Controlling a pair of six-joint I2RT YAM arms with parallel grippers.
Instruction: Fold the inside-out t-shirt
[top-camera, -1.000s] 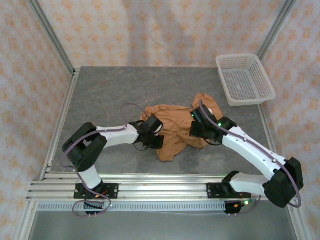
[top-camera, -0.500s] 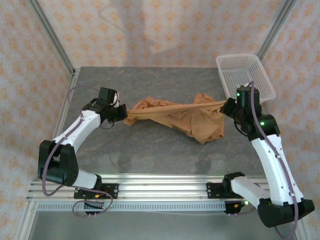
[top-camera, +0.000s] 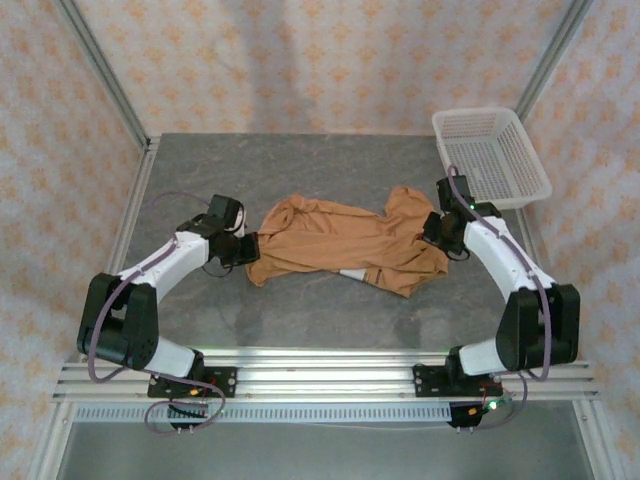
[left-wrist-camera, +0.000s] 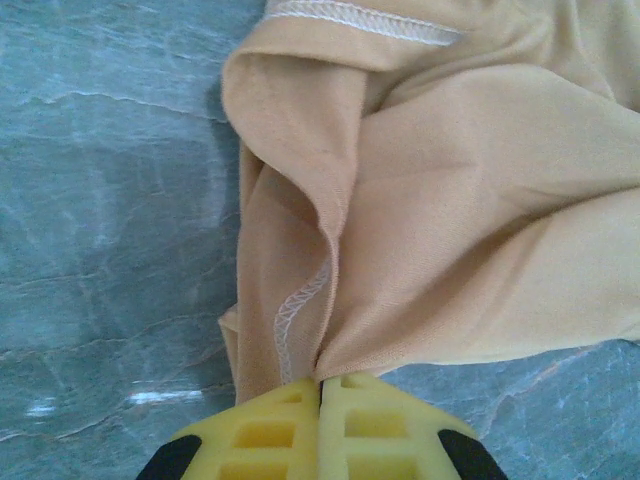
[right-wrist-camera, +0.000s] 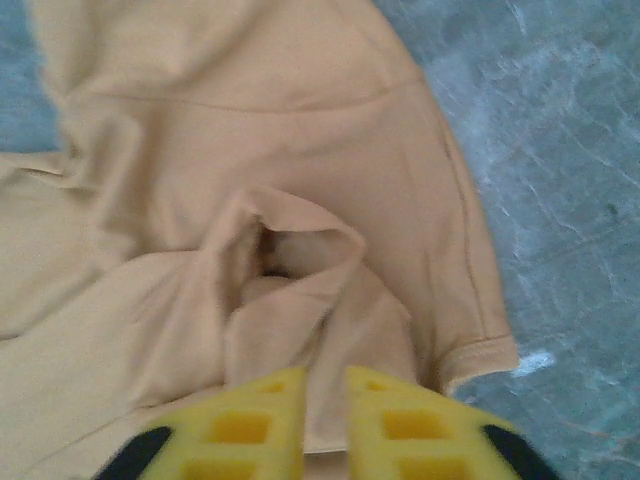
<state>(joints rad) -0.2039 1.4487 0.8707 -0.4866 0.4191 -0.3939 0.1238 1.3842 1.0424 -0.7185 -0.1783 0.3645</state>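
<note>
Counter (top-camera: 300, 170) is carrying the shirt (top-camera: 330, 240), spread but lying unfolded. Left gripper (left-wrist-camera: 320, 382) is pinching its edge. Whether the right gripper (right-wrist-camera: 323, 375) is gripping, I cannot tell.

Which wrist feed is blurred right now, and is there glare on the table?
Right wrist: soft all over, the t-shirt folds smeared, one bright glint on the table beside the sleeve hem. Left wrist: sharp, white stitching crisp, faint glints on the table low left. Top external: even light, only soft shadows.
</note>
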